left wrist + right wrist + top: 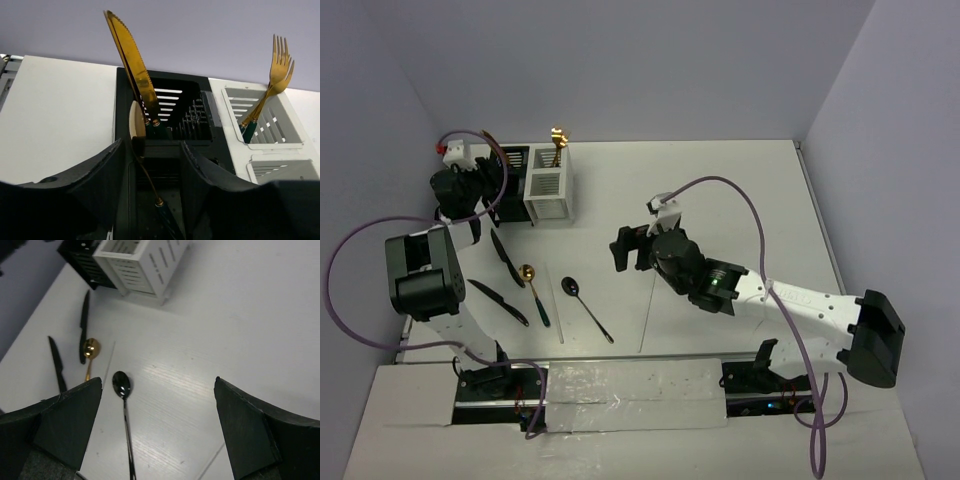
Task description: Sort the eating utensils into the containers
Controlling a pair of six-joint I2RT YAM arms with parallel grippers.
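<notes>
Left gripper [151,147] stands parted over the black caddy [120,100], gold utensil [136,120] loose inside; I'd best lift straight up, clear of the upright knives [132,65].

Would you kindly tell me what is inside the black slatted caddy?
Two gold serrated knives stand blade-up inside the black slatted caddy, with a gold spoon head-up nearer the left tool. Their handles' lower ends are hidden by its walls.
</notes>
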